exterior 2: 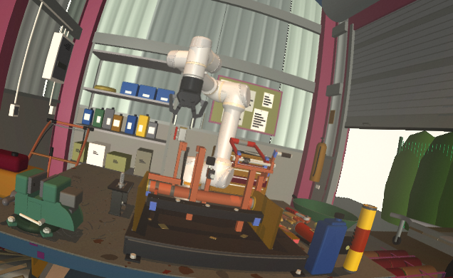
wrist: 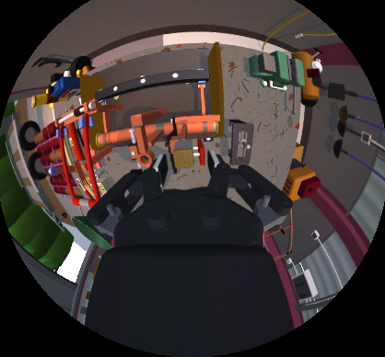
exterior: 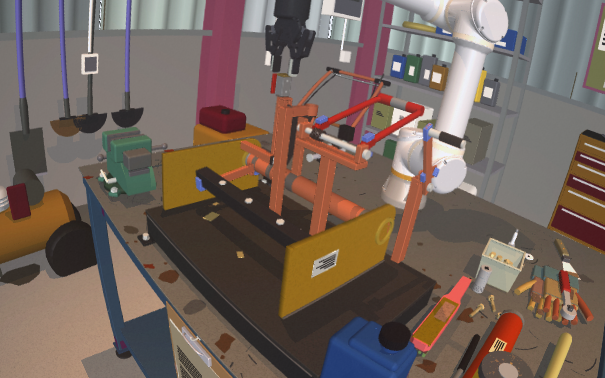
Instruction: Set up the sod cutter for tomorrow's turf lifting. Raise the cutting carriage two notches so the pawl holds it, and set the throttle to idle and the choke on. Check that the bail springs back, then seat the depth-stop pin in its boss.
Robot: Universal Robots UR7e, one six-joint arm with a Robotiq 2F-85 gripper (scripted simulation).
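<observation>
The ratchet and pawl on the orange upright are partly hidden behind the frame posts. The sod cutter point(exterior: 286, 200) sits on a dark base plate between two yellow side plates. A grey handle block point(exterior: 283, 86) with a red tab tops the tall orange upright; my gripper point(exterior: 283, 67) hangs open and empty just above it. In the wrist camera the block point(wrist: 185, 158) lies between and below my fingers point(wrist: 184, 165). The red bail point(exterior: 376, 112) spans the handlebars on the right. A small pin stand point(exterior 2: 120, 194) rests on the bench left of the machine.
Behind the machine stand shelves with coloured cans point(exterior: 418, 70) and my arm's base point(exterior: 423, 170). A green vise point(exterior: 128, 160) sits at the bench's far left corner. A blue jug point(exterior: 371, 350), an open box point(exterior: 502, 262) and loose tools crowd the bench's near right.
</observation>
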